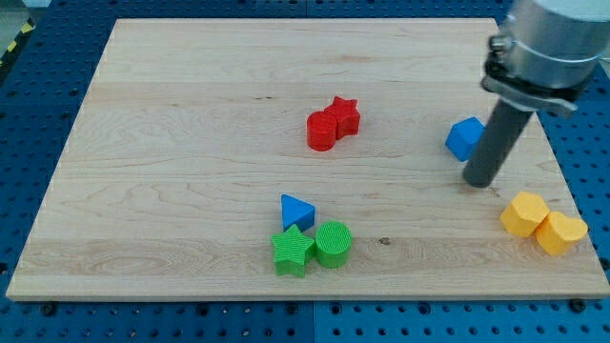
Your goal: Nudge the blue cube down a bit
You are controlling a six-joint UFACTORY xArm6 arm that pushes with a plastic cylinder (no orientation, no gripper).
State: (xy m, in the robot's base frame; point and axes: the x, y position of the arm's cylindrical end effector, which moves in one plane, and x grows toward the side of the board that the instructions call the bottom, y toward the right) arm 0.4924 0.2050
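Wooden board (191, 143) on blue perforated table (38, 86). Blue cube (464, 138), faceted, just behind and left of my tip (477, 181); no jaws fitted.

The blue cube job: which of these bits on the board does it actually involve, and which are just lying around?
Part of the job:
- blue cube, near the view's right edge
- my tip, just below and right of that cube

Just lying about:
- red cylinder and red star
- blue triangle
- green star and green cylinder
- two yellow blocks
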